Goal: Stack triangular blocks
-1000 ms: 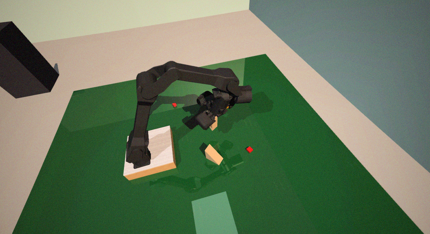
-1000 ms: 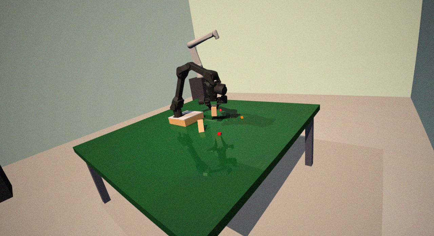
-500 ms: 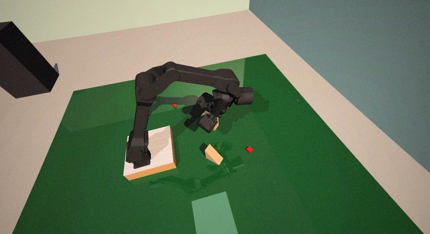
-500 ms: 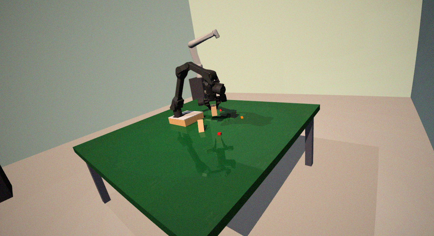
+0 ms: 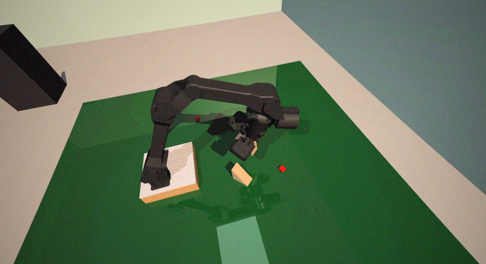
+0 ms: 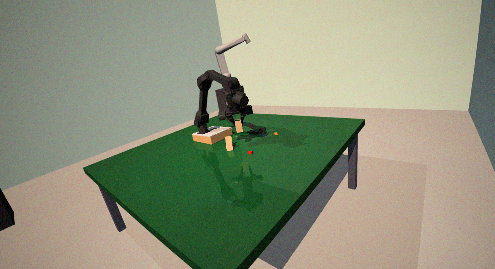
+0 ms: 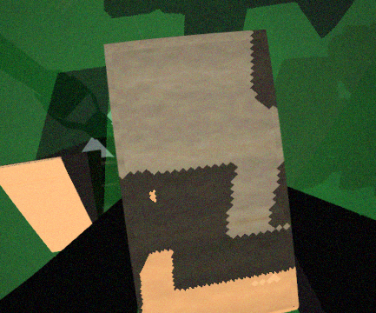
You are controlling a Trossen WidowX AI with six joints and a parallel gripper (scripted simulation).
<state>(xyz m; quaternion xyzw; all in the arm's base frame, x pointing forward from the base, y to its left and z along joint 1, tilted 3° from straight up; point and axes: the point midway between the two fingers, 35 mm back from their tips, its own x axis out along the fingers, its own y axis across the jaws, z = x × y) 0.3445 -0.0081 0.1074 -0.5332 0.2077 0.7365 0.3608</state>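
The claw (image 5: 247, 137) (image 6: 238, 120) (image 7: 197, 202) is closed on the held triangular block (image 5: 254, 149) (image 6: 238, 126) (image 7: 188, 113), which hangs over the bench (image 5: 322, 201) (image 6: 166, 198), apart from its mate. That lower triangular block (image 5: 242, 175) (image 6: 229, 143) (image 7: 40, 202) stands on the bench, beside but not touching the wooden base slab (image 5: 169, 194) (image 6: 204, 138). The likeliest trouble is a turn mismatch: if the slopes meet askew, the held block may skid down the incline or push the lower one away. Coming down off-centre would leave uneven ends, and a finger reaching too low could strike the bench. The slab narrows the room on one side; on the other, the red cube (image 5: 281, 168) (image 6: 250, 152) lies near enough to merit care. The bench's edges look well apart from both blocks, so a fall seems unlikely.
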